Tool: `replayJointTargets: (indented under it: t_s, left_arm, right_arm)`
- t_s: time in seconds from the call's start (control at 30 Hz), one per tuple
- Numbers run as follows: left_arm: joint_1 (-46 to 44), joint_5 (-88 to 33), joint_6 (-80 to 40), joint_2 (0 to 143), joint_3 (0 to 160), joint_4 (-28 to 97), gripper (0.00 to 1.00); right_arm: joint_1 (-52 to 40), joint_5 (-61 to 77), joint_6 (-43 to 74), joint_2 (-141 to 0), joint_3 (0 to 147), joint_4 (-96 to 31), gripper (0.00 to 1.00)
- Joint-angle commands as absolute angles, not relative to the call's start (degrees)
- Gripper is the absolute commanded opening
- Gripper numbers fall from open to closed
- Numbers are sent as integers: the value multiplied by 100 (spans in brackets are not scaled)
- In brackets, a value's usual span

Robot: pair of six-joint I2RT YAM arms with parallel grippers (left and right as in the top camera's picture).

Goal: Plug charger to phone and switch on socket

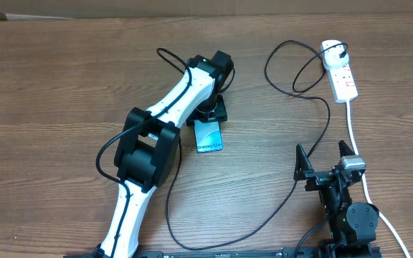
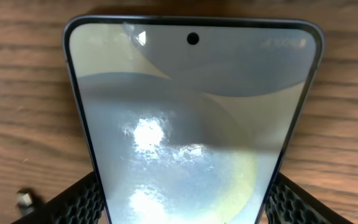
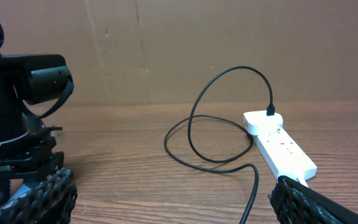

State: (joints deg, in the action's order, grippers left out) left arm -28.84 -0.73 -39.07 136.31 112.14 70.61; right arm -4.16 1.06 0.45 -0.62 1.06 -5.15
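The phone [image 1: 208, 136] lies flat on the wooden table with its light blue screen up. It fills the left wrist view [image 2: 191, 112]. My left gripper [image 1: 210, 115] is at the phone's far end, and its fingers [image 2: 182, 202] press both long edges. The black charger cable [image 1: 314, 154] is plugged into the white socket [image 1: 339, 72], loops over the table and runs under my left arm. A small connector tip [image 2: 23, 198] lies left of the phone. My right gripper [image 1: 326, 161] is open and empty near the front edge [image 3: 176, 199]. The cable [image 3: 219, 158] and socket [image 3: 278, 146] lie ahead of it.
The socket's thick white cord [image 1: 353, 136] runs down the right side past my right gripper. My left arm [image 1: 149, 143] lies diagonally across the table's middle. A cardboard wall [image 3: 229, 43] stands behind the table.
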Motion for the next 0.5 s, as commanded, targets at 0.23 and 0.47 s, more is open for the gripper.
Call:
replayJointTargets:
  t_s: [0.23,0.47]
  left_arm:
    - [-2762,-523,-3935,13865,11907,7655,63]
    - [-2727,-1151,-3723,13865,11909,7793,63]
  right_arm:
    - [-445,69,84,-16,47,-484,100]
    - [-445,69,84,-16,47,-484,100]
